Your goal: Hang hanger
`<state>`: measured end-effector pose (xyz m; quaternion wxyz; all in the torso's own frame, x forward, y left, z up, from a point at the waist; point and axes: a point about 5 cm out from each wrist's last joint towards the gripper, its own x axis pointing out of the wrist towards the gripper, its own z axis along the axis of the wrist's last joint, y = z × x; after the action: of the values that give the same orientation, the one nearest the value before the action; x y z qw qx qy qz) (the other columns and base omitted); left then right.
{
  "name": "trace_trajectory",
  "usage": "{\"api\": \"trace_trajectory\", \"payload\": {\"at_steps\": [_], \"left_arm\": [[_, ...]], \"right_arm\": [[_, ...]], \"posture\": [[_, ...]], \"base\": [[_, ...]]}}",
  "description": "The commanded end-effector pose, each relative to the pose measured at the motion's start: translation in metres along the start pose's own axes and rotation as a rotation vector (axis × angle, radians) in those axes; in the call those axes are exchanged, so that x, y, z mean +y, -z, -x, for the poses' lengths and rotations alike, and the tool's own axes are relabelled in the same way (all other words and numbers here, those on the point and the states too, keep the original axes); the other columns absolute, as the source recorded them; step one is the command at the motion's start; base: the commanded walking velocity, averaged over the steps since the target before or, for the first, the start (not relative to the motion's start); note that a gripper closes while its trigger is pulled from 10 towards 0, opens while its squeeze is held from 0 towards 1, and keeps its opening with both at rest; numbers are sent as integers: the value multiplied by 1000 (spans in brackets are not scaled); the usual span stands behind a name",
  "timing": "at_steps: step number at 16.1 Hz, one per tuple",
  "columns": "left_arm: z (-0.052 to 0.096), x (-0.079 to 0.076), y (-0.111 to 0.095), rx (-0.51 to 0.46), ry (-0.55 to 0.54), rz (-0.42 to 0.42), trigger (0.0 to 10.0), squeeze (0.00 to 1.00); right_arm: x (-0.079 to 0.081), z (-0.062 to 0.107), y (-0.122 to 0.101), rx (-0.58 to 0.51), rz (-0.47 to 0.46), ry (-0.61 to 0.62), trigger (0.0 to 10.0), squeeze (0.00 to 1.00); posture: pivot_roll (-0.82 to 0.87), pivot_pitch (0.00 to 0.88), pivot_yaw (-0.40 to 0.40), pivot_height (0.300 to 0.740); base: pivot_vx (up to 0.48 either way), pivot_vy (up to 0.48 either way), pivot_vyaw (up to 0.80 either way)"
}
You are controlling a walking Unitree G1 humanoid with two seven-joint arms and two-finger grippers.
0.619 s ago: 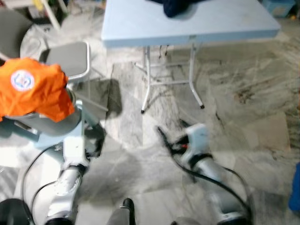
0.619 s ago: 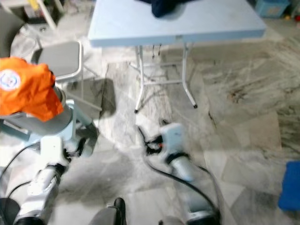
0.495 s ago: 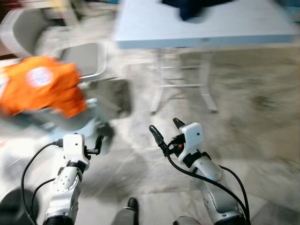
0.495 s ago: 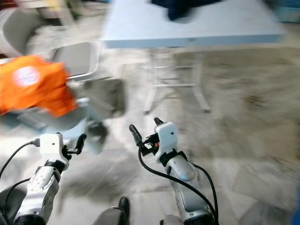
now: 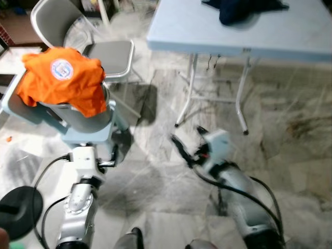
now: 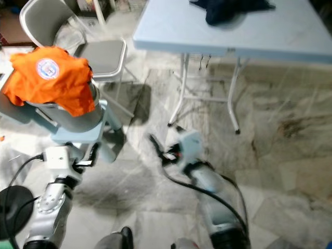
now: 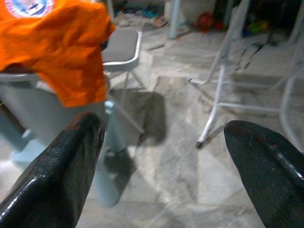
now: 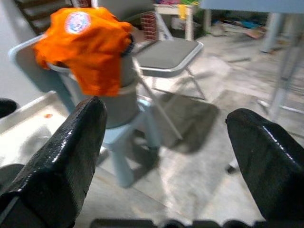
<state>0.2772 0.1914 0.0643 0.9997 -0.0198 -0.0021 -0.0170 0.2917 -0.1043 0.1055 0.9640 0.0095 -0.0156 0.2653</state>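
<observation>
Left gripper: left gripper (image 5: 111, 156) held low over the grey marble floor (image 5: 290, 140), black fingers spread apart in the wrist view, nothing between them.
Right gripper: right gripper (image 5: 188, 147) out in front, near the legs of the pale blue folding table (image 5: 207, 31); its fingers (image 8: 66, 147) are wide apart and empty too.
Hanger: no hanger can be made out anywhere, so its place cannot be told.
Orange garment: an orange T-shirt with a round white-and-blue badge (image 5: 65, 78) lies draped over a grey bucket on the seat of a pale blue-grey plastic chair (image 5: 85, 124), ahead and to the robot's left, just beyond the left gripper.
Other cloth: a dark navy bundle of fabric (image 5: 241, 9) sits on the tabletop at the far edge.
Nearby: a grey padded folding chair with a metal frame (image 5: 104, 52) stands behind the plastic chair; a black round base (image 5: 18, 205) rests on the floor at the lower left.
Done so far: nothing, by my reading; neither gripper carries anything, and no rail or hook is seen.
Left to do: probably all of it: find the hanger, take hold of it, carry it to a rail, hook it on.
</observation>
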Motion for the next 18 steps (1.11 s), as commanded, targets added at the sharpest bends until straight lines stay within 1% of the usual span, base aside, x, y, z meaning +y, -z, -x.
{"api": "trace_trajectory", "payload": {"at_steps": [1,2,5,7,13,18], "left_arm": [[7,9,5,24,-21,-6,10000,0],[7,8,6,27,-12,0,10000,0],[8,6,9,40,2,1,10000,0],[8,4,9,43,8,2,10000,0],[9,1,11,43,10,14,10000,0],[11,1,13,46,0,15,10000,0]], "right_arm": [[13,-5,-1,-11,-3,-50,10000,0],[15,-4,0,-8,18,-62,10000,0],[16,-1,1,-10,-6,-54,10000,0],[14,1,2,-10,-11,-44,10000,0],[11,-3,-2,-21,2,-44,10000,0],[13,-4,0,-11,7,-68,10000,0]], "posture": [[-55,184,-16,740],[-61,189,-14,740],[-71,194,-12,740],[-73,194,-13,740],[-71,186,-35,740],[-60,186,-43,740]], "base": [[337,0,0],[356,0,800],[355,0,800],[351,0,0],[350,0,0],[344,0,0]]}}
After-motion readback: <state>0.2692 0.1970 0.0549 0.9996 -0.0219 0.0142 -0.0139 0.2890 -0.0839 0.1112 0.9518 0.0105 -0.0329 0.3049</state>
